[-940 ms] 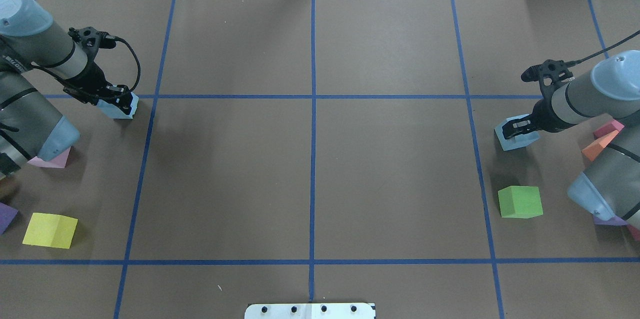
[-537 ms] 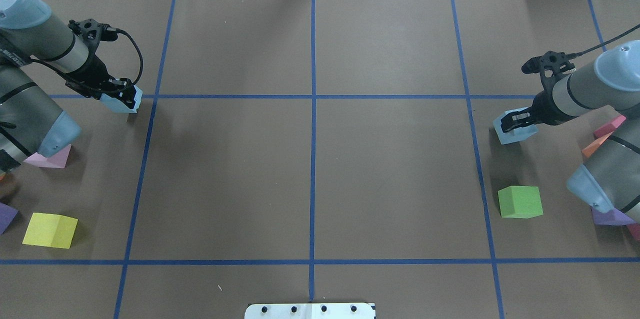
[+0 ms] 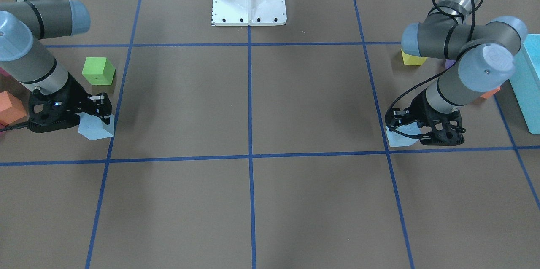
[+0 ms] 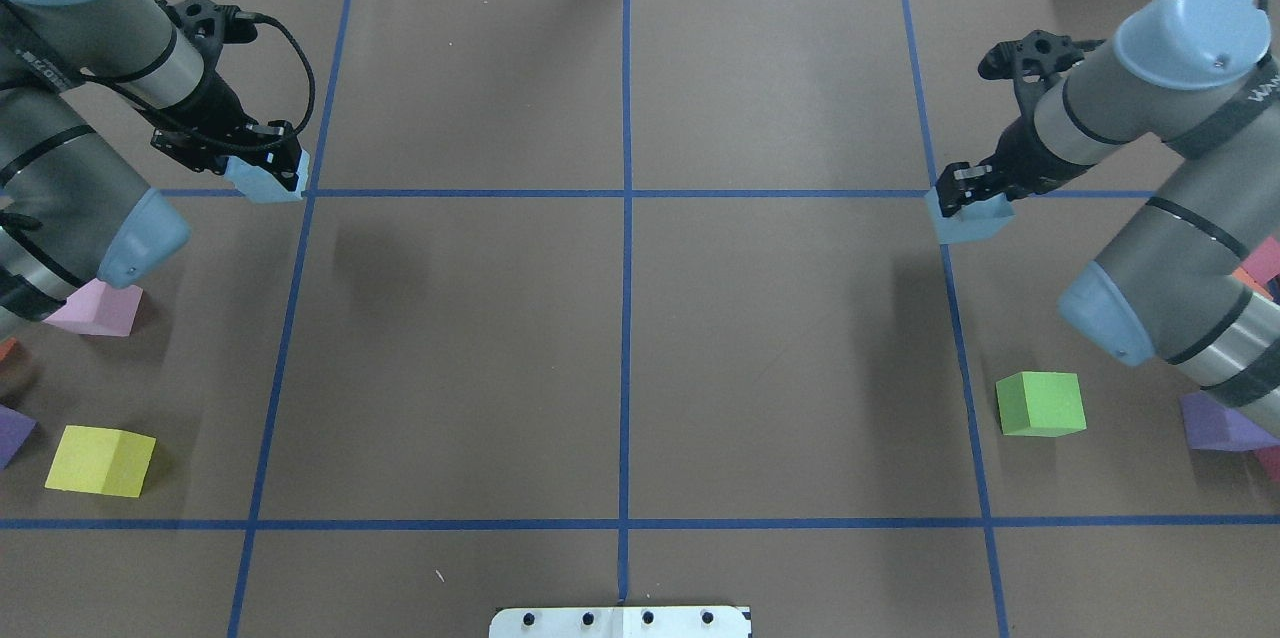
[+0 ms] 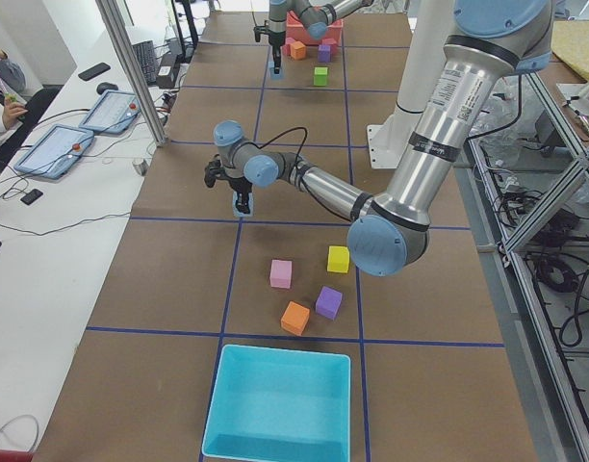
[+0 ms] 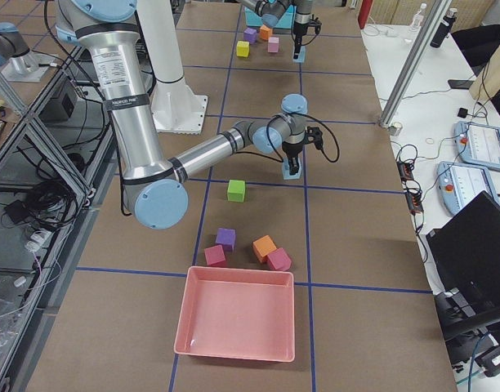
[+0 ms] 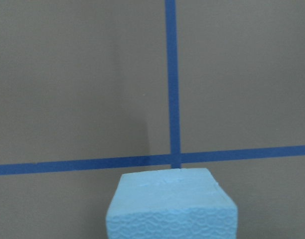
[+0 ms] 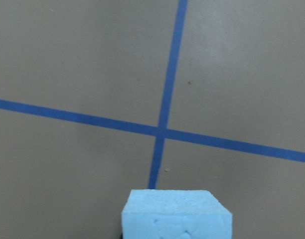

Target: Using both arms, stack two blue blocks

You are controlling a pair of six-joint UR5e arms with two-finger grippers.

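Two blue blocks, one per hand, both judged lifted off the worktop (image 4: 780,348), since their shadows fall apart from them. Left hand (image 4: 266,166) is clenched on its blue block (image 4: 258,188); right hand (image 4: 975,190) is clenched on the second blue block (image 4: 968,223). The hands are well apart.

Your step: set one block flat midway between the hands, let go and back off. Then bring the other squarely above it, edges matched, and lower until the faces meet. Foam gives, so don't press.

Green cube (image 4: 1040,403) lies base-side of the right hand. Pink cube (image 4: 95,308) and yellow cube (image 4: 100,460) lie base-side of the left. None sits between the hands.
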